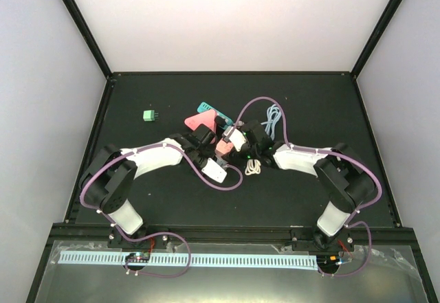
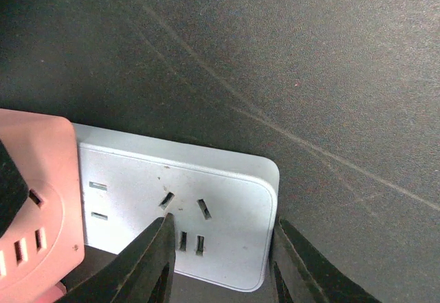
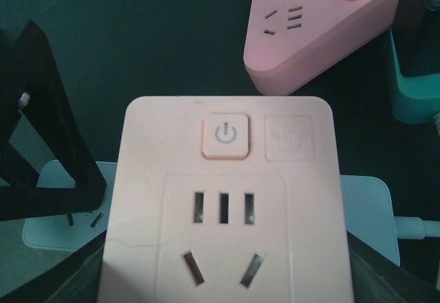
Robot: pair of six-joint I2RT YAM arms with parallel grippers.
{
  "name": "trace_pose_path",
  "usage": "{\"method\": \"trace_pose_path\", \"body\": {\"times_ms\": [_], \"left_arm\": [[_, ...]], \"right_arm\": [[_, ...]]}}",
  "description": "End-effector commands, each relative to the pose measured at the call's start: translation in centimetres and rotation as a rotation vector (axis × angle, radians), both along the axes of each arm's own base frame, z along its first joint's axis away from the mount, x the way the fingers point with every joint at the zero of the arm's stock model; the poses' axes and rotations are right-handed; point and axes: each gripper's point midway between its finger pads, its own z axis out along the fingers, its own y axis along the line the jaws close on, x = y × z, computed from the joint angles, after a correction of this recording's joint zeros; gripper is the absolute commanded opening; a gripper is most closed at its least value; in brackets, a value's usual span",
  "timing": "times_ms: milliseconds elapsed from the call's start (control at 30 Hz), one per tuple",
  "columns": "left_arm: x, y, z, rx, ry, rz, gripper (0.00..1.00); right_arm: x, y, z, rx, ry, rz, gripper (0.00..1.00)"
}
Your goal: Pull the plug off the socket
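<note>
The plug (image 3: 227, 200) is a pink square adapter block with a power button. It sits in the socket (image 2: 227, 200), a flat white power strip lying on the black table. My right gripper (image 3: 227, 290) is shut on the plug, a dark finger at each lower side of it. In the top view the plug (image 1: 223, 146) is mid-table between both arms, and the socket's (image 1: 215, 171) free end sticks out toward the front. My left gripper (image 2: 223, 222) stands astride that end with the jaws partly apart. One of its fingers (image 2: 152, 258) lies over the strip's face, the other against the end edge.
A pink triangular power strip (image 1: 198, 120) and a teal block (image 1: 208, 108) lie just behind the grippers. A small green block (image 1: 149, 115) sits far left. A coiled white cord (image 1: 253, 167) and a pale blue cable (image 1: 273, 119) lie by the right arm.
</note>
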Motion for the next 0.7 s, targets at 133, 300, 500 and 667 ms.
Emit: {"method": "trace_pose_path", "body": {"times_ms": [133,300,500,667], "left_arm": [[-0.8,3.8,-4.5,0.192,0.069,0.090,0.34],[-0.8,3.8,-4.6,0.197,0.069,0.088,0.34],[-0.8,3.7,-4.6,0.200,0.070,0.091,0.34],[-0.9,3.8,-4.7,0.206,0.075,0.090,0.34]], "right_arm": [[-3.3,2.5,3.9,0.118,0.111,0.135,0.01],[-2.3,1.4,2.9,0.041,0.066,0.092,0.01],[-4.7,2.0,4.7,0.173,0.089,0.171,0.01],[-3.5,2.2,5.0,0.165,0.068,0.130,0.01]]}}
